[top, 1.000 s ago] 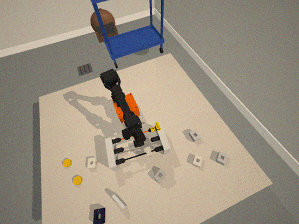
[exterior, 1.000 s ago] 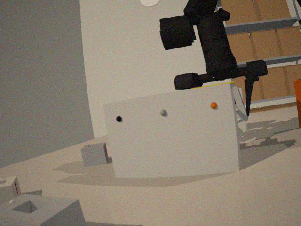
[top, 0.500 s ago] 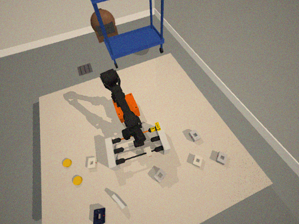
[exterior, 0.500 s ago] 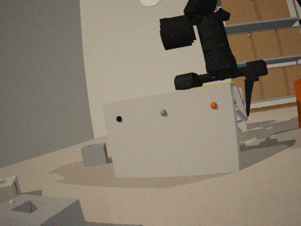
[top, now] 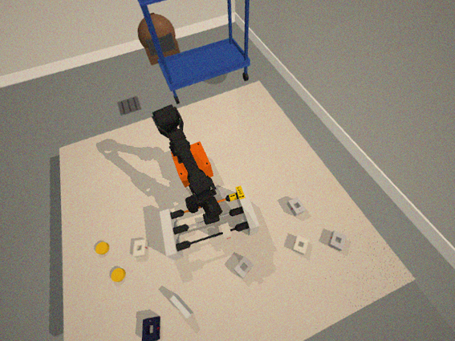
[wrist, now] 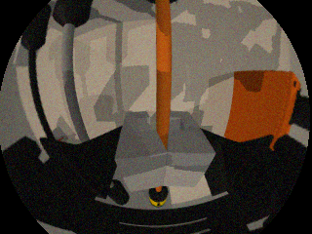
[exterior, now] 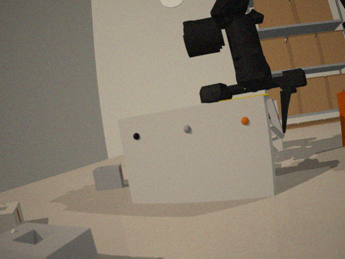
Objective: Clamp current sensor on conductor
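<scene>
Over the pale mat (top: pixel 265 126), in the top view, I see the black arm (top: pixel 186 160) (exterior: pixel 246 53) reaching from its orange base (top: pixel 207 158) to a stand with two upright white panels (top: pixel 167 233) (exterior: pixel 200 156). Between the panels run an orange conductor (top: pixel 220 201) (wrist: pixel 164 63), a grey one and a black conductor (top: pixel 206 238) (wrist: pixel 35 93). Yellow labels (top: pixel 240 193) sit at one end of the orange one, their print too small for me to read. The gripper (top: pixel 212 213) (exterior: pixel 253 87) (wrist: pixel 158 128) is above the orange conductor and hides whatever lies beneath it. Around the stand are several square units with holes, a navy one (top: pixel 151 328) among them, and two yellow discs (top: pixel 101 248) lie beside each other. Beyond the mat stands a blue trolley (top: pixel 205 64).

From the exterior view, one white panel faces me, with black, grey and orange ends (exterior: pixel 245 120) showing in a row. The gripper spreads wide above and behind it, one tapered finger (exterior: pixel 284 111) pointing down past the panel's edge. A grey unit (exterior: pixel 108 177) rests on the far side of the stand.

Down in the wrist view, the grey split-core sensor (wrist: pixel 141 143) is between the widely spaced fingers, which don't have hold of it. The orange conductor runs down between its two halves. I can't tell whether the latch is fastened, nor which way the arrow points.
</scene>
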You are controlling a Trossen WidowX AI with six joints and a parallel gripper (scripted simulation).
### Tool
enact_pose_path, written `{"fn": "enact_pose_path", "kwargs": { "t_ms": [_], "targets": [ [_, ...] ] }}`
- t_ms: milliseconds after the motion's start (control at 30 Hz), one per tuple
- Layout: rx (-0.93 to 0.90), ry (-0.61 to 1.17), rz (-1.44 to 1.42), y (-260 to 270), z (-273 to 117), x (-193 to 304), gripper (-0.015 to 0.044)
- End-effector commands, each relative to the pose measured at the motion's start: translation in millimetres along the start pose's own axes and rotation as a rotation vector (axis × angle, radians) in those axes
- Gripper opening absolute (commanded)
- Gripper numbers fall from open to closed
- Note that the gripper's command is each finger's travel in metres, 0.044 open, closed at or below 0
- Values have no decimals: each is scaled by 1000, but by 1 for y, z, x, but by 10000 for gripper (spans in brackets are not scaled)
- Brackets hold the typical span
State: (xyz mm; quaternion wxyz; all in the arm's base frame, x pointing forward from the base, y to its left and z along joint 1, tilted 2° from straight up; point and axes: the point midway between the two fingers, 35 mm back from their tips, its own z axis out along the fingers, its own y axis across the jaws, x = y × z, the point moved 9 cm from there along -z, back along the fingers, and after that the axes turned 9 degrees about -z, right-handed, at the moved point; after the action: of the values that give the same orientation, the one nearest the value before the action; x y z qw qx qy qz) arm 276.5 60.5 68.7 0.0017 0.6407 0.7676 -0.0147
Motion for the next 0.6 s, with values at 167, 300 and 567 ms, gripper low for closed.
{"fn": "enact_pose_path", "kwargs": {
  "t_ms": [167,300,567],
  "targets": [
    [0,0,0,0,0,0,0],
    [-6,-1,-1,0,-4,0,0],
    [-23,-2,-2,-2,-14,0,0]
  ]
}}
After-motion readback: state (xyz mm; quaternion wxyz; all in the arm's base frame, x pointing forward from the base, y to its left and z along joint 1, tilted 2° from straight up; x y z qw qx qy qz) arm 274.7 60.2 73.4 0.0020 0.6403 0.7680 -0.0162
